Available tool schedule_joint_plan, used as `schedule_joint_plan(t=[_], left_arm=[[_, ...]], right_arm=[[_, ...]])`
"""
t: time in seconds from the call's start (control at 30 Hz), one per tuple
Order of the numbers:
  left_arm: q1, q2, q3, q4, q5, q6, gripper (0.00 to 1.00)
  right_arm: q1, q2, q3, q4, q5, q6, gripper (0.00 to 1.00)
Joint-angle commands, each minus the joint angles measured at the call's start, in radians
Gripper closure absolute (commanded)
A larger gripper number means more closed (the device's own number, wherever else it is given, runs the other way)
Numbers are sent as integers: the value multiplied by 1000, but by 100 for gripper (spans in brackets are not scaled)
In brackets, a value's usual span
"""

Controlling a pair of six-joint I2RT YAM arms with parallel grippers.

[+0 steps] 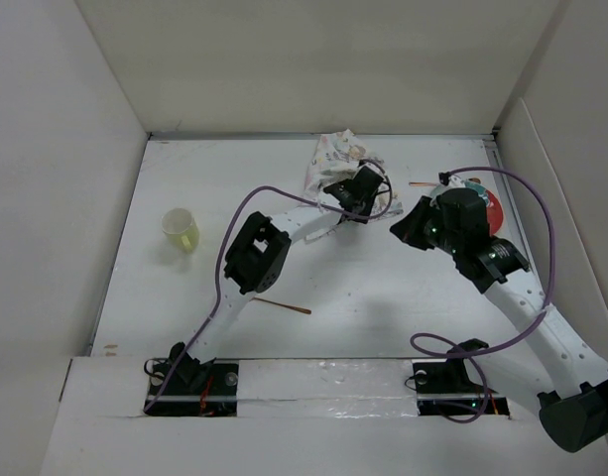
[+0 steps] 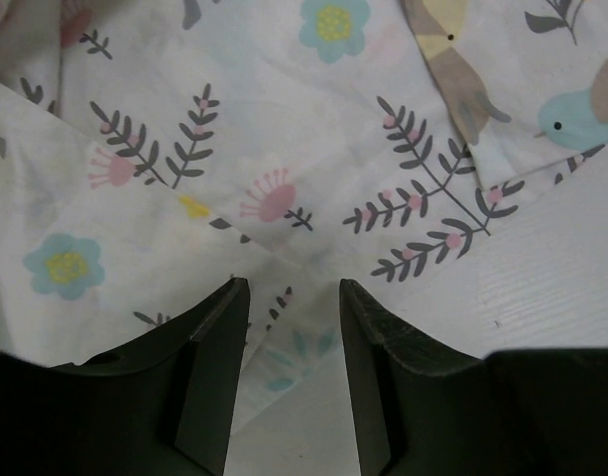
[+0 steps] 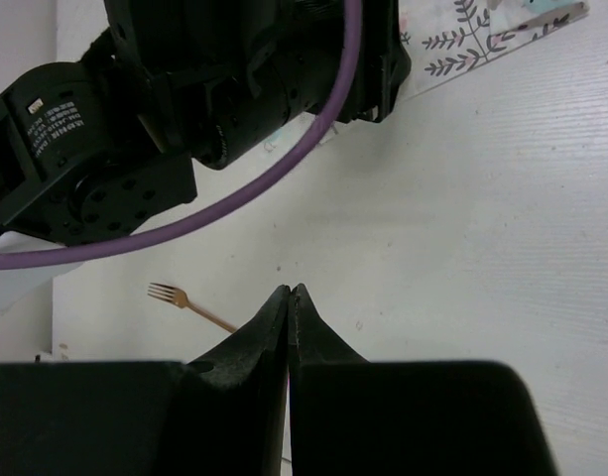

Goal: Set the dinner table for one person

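Observation:
The dinner table [image 1: 383, 288] is a plain white top. A crumpled placemat [image 1: 331, 159] printed with flowers and birds lies at the back centre. My left gripper [image 1: 359, 190] hovers over its near edge, open; in the left wrist view the placemat [image 2: 284, 149] fills most of the frame and its edge lies between the open fingers of the gripper [image 2: 294, 293]. My right gripper [image 1: 407, 230] is shut and empty just right of it, as the right wrist view [image 3: 289, 291] shows. A gold fork [image 1: 282, 306] lies near the front; it also shows in the right wrist view [image 3: 189, 302].
A yellow cup [image 1: 182, 230] stands at the left. A red and teal dish [image 1: 492, 206] sits at the right, mostly hidden behind the right arm, with a thin gold utensil [image 1: 423, 183] beside it. White panel walls surround the table.

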Motion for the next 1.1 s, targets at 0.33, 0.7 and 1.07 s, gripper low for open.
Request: schedule_joint_plan(t=[0.33,0.7,1.07], left_arm=[[-18,29,-7,-6,-150,3,67],[-18,2,-33,55,-168,-3,69],[3,15,-36,60,-122,-17,74]], right_arm=[[-2,-42,-35,-26,-20,-29,93],[-2,-61,-48,-38,-47,-32,94],[-2,-71,-63,-42,-52,-28,94]])
